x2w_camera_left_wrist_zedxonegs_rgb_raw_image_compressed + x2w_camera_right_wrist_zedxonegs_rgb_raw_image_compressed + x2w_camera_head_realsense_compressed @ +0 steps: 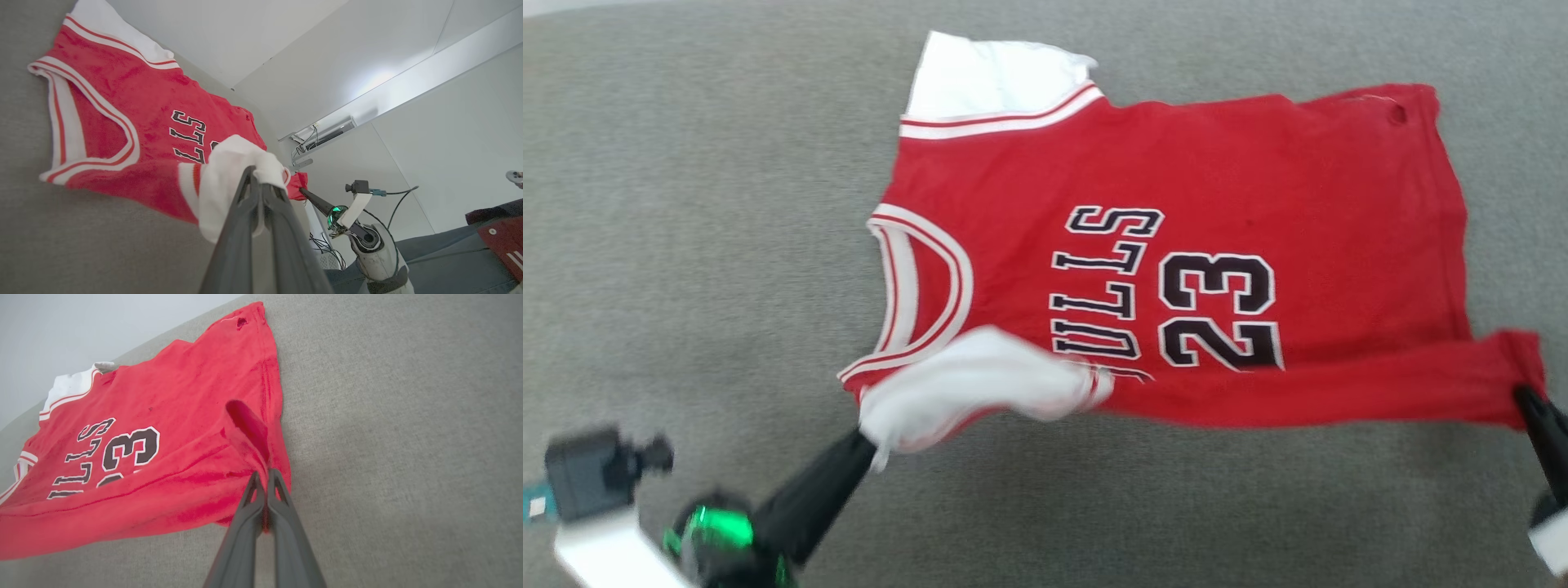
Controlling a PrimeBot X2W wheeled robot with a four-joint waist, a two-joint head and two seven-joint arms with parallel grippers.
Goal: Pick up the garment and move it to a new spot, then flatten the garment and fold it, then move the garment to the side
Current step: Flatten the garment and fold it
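Just beyond the tips of the left gripper, the garment is spread print-up on the grey cloth-covered desk. Its neck opening lies just beyond that gripper, and its hem runs off toward the right gripper. The left gripper's fingers are pressed together on the near white sleeve, which is bunched at their tips and drawn over the first letter of the black print. In the left wrist view the same clamp is seen, with white cloth wrapped around the tips and the red body stretching away to the upper left. The right gripper is closed on the near red hem corner, which is pinched into a raised fold directly above its tips, and the rest of the garment extends to its left. The near edge is held taut between the two grippers. The far white sleeve lies flat on the desk, well apart from both. A small hole is seen at the far hem corner.
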